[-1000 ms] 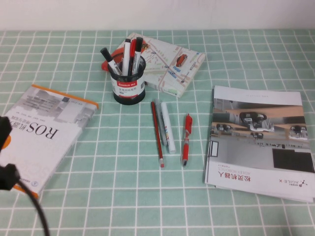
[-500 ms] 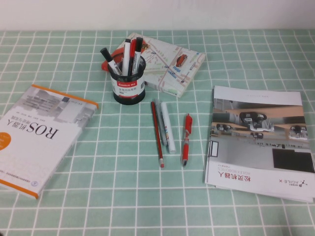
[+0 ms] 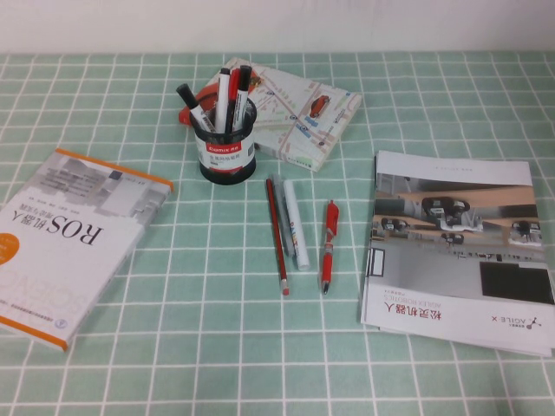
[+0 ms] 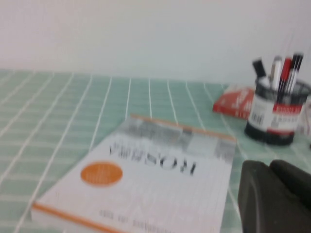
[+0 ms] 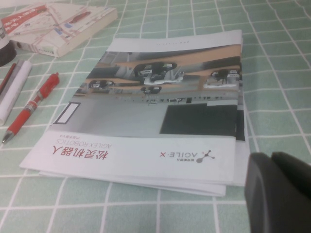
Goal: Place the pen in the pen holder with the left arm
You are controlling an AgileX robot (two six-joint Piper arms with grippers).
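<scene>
Now that the left arm has slipped out of the high view, where a second ago its black bulk and cable sat over the lower left corner of the ROS book [image 3: 65, 238], the table shows no arm at all, and that reads as a retreat after the job rather than an approach. The pen [image 3: 194, 107] stands in the pen holder [image 3: 227, 149], leaning out over the rim on the robot's left among the other markers, so the task looks done. The left gripper [image 4: 271, 194] shows only as a dark mass in its wrist view, low above the book's near edge and well apart from the holder; it is closed, with nothing in it. The right gripper [image 5: 274, 194] hangs beside the near corner of the magazine [image 3: 455, 251] – parked, by the look of it – and it is closed and empty too. The red pencil [image 3: 277, 234], the all-white marker [image 3: 296, 224] and the red gel pen [image 3: 328, 245] lie side by side in front of the holder, unmoved across the last second.
</scene>
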